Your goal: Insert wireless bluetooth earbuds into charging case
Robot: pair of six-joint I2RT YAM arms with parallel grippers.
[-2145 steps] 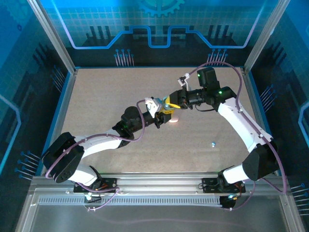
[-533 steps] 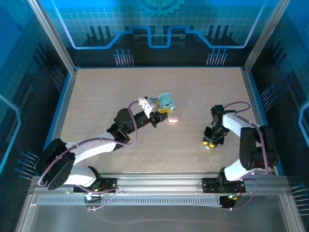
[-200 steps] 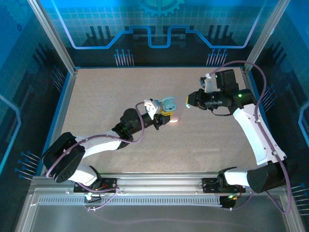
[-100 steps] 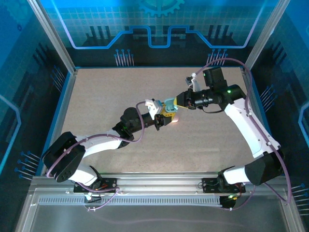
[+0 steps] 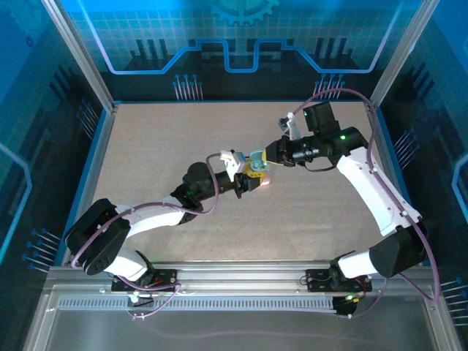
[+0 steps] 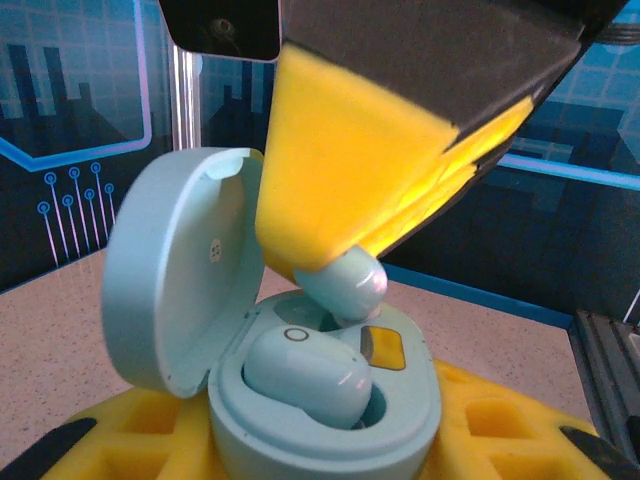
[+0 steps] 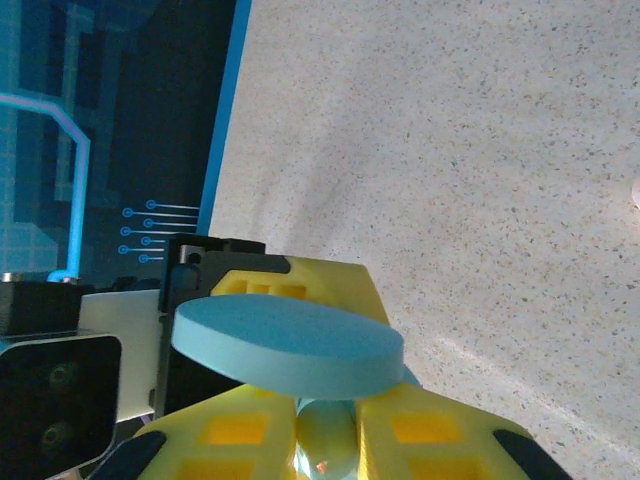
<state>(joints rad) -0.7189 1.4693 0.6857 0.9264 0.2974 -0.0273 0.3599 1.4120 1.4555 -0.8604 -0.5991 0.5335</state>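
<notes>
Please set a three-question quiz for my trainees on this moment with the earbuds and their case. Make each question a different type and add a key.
1. True or false: the lid of the charging case is closed.
2. What does the right gripper pinch? A) an earbud B) the lid C) nothing
3. Fill in: the left gripper holds the ____.
Key: 1 false, it stands open; 2 A; 3 charging case.
</notes>
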